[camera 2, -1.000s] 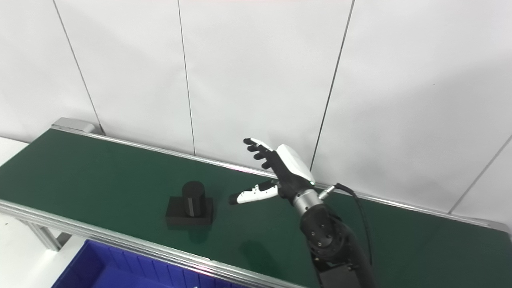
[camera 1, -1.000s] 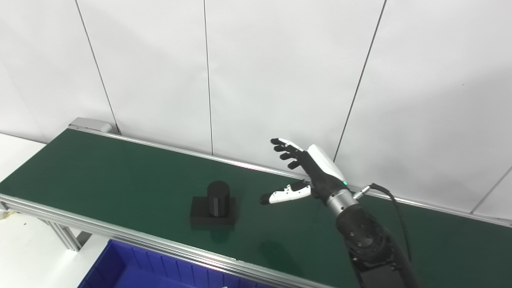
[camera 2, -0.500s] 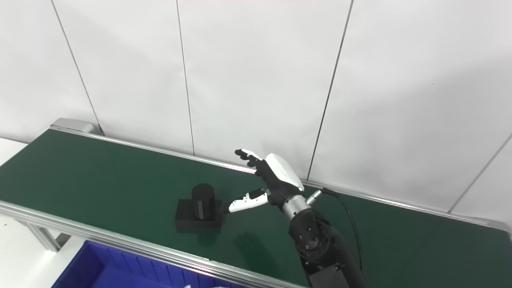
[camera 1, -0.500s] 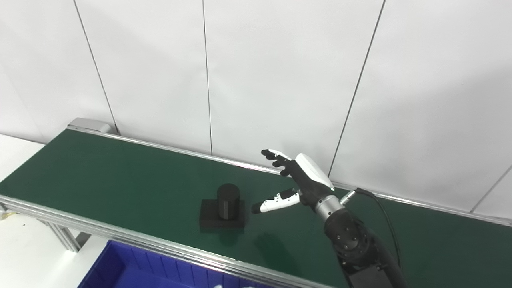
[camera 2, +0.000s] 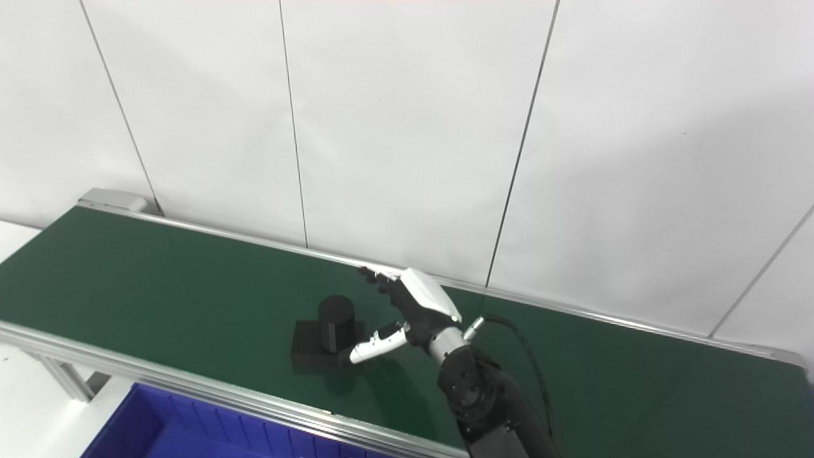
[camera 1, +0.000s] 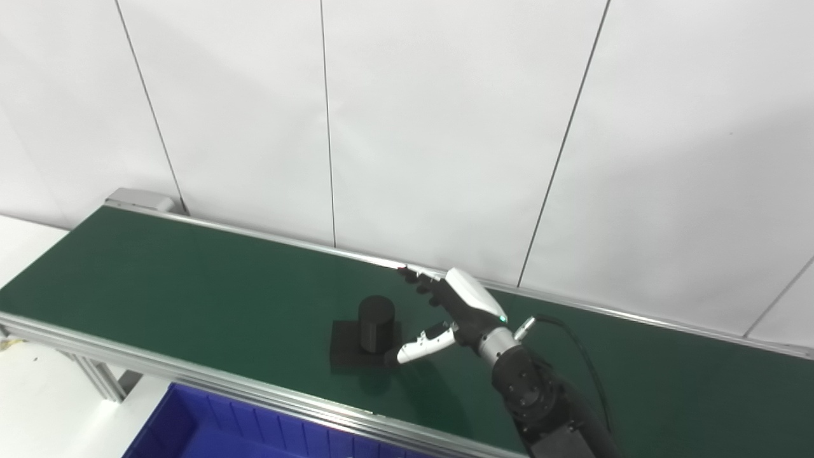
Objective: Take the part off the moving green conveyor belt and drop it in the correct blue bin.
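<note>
**Spread hand reaches the part**

The blue bin (camera 1: pixel 210 432) below the belt's near rail shows only bare floor in its visible corner. The black part (camera 1: pixel 367 334), a cylinder on a square base, sits upright on the green belt (camera 1: pixel 159 286). The right hand (camera 1: pixel 445 312), fingers spread, has dropped lower than a second ago; its thumb now reaches the part's base.
</note>
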Controlling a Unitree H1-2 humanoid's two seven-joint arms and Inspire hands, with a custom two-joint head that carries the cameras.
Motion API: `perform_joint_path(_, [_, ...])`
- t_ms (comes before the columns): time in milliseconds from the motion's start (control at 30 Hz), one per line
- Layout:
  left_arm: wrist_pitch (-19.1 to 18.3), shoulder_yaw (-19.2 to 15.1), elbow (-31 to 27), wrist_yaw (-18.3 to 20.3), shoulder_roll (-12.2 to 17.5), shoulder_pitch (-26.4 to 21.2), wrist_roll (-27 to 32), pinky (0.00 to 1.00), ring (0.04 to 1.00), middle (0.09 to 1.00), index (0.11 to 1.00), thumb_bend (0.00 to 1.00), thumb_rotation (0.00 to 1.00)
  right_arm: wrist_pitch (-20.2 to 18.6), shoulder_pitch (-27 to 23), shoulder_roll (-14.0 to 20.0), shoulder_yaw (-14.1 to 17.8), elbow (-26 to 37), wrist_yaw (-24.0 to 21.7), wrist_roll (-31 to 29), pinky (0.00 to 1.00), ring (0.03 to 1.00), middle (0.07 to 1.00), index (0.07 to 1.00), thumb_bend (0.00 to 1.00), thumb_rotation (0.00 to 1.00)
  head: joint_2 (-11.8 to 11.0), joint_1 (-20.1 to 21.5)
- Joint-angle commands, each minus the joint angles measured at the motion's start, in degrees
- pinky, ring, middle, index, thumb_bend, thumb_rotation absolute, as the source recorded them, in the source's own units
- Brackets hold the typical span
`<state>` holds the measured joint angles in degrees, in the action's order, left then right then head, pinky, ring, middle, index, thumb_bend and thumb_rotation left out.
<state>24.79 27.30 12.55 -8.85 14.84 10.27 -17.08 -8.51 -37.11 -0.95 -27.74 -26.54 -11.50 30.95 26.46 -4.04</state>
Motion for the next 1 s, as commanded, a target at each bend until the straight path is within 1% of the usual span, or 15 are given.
perform_joint_path(0, [2.1, 0.6, -0.9, -2.6, 0.9, -0.9, 0.1, 0.62, 0.722, 0.775, 0.751, 1.0, 0.1, 3.5, -3.9, -1.8, 0.1, -0.6, 1.7, -0.1, 0.76, 0.852, 0.885, 0.903, 0.9, 0.29, 0.2, 0.1])
perform_joint_path(133, [2.1, 1.1, -1.1, -2.8, 1.2, -0.9, 0.7, 0.62, 0.726, 0.777, 0.753, 1.0, 0.1, 4.2, -4.7, -2.7, 0.7, -5.1, 2.9, -0.8, 0.75, 0.845, 0.876, 0.893, 0.9, 0.3, 0.5, 0.4])
perform_joint_path(267, [2.1, 1.1, -1.5, -2.4, 1.3, -0.8, 1.5, 0.63, 0.735, 0.779, 0.749, 1.0, 0.09, 6.4, -5.4, -3.2, 0.5, -10.2, 5.5, -0.4, 0.74, 0.843, 0.869, 0.895, 0.87, 0.28, 0.7, 0.6])
perform_joint_path(433, [2.1, 1.4, -1.5, -3.6, 1.7, -0.8, 0.1, 0.63, 0.73, 0.776, 0.749, 1.0, 0.11, 9.1, -6.6, -3.9, 0.6, -16.3, 8.5, -0.5, 0.74, 0.843, 0.867, 0.908, 0.86, 0.24, 0.9, 0.7])
perform_joint_path(567, [2.1, 1.7, -1.6, -3.6, 2.0, -0.9, 0.8, 0.64, 0.737, 0.777, 0.751, 1.0, 0.1, 9.8, -7.8, -4.3, -0.1, -20.3, 10.1, 0.4, 0.74, 0.845, 0.875, 0.912, 0.85, 0.2, 1.1, 0.9])
perform_joint_path(633, [2.1, 1.7, -1.7, -3.5, 2.0, -0.8, 0.8, 0.64, 0.739, 0.776, 0.751, 1.0, 0.1, 10.6, -8.2, -4.6, -0.3, -22.3, 11.0, 0.5, 0.73, 0.832, 0.865, 0.893, 0.85, 0.16, 1.2, 1.0])
perform_joint_path(667, [2.1, 1.6, -1.7, -3.3, 2.0, -0.8, 1.1, 0.64, 0.741, 0.777, 0.751, 1.0, 0.1, 11.0, -8.2, -4.7, -0.3, -23.2, 11.5, 0.6, 0.69, 0.8, 0.85, 0.877, 0.84, 0.08, 1.4, 1.1])
perform_joint_path(700, [2.1, 1.5, -1.8, -3.2, 2.0, -0.7, 1.3, 0.64, 0.741, 0.777, 0.751, 1.0, 0.1, 11.3, -8.2, -4.8, -0.4, -23.8, 11.9, 0.6, 0.69, 0.793, 0.847, 0.873, 0.84, 0.07, 1.4, 1.1])
perform_joint_path(767, [2.1, 1.5, -1.8, -3.1, 2.1, -0.7, 1.5, 0.64, 0.742, 0.778, 0.751, 1.0, 0.1, 11.9, -8.2, -4.8, -0.5, -24.8, 12.7, 0.6, 0.63, 0.743, 0.837, 0.86, 0.82, 0.02, 1.5, 1.3])
perform_joint_path(800, [2.1, 1.4, -1.9, -3.2, 2.1, -0.7, 1.3, 0.64, 0.741, 0.778, 0.752, 1.0, 0.11, 12.4, -8.1, -4.8, -0.7, -25.4, 13.2, 0.7, 0.57, 0.66, 0.836, 0.852, 0.8, 0.01, 1.5, 1.3])
perform_joint_path(833, [2.1, 1.4, -1.9, -3.3, 2.2, -0.7, 1.0, 0.64, 0.74, 0.777, 0.752, 1.0, 0.11, 13.0, -8.0, -4.8, -0.7, -26.0, 13.9, 0.7, 0.51, 0.562, 0.838, 0.846, 0.67, 0.0, 1.6, 1.4])
perform_joint_path(867, [2.1, 1.5, -1.8, -3.5, 2.2, -0.8, 0.9, 0.64, 0.739, 0.777, 0.752, 1.0, 0.11, 13.8, -7.8, -4.8, -0.8, -26.7, 14.8, 0.9, 0.44, 0.499, 0.831, 0.836, 0.58, 0.0, 1.6, 1.4])
perform_joint_path(900, [2.1, 1.6, -1.6, -3.8, 2.3, -0.8, 0.7, 0.64, 0.737, 0.777, 0.753, 1.0, 0.12, 14.3, -7.7, -4.7, -1.2, -27.1, 15.8, 1.4, 0.42, 0.475, 0.798, 0.82, 0.55, 0.0, 1.7, 1.5])
perform_joint_path(933, [2.1, 1.6, -1.6, -3.9, 2.3, -0.9, 0.6, 0.64, 0.735, 0.776, 0.752, 1.0, 0.12, 15.0, -7.6, -4.6, -1.5, -27.6, 17.0, 2.0, 0.45, 0.466, 0.745, 0.793, 0.53, 0.0, 1.7, 1.5])
perform_joint_path(967, [2.1, 1.5, -1.7, -3.7, 2.4, -0.8, 0.8, 0.64, 0.735, 0.776, 0.752, 1.0, 0.12, 15.5, -7.5, -4.5, -2.0, -28.1, 18.3, 2.8, 0.46, 0.465, 0.737, 0.789, 0.53, 0.0, 1.8, 1.5])
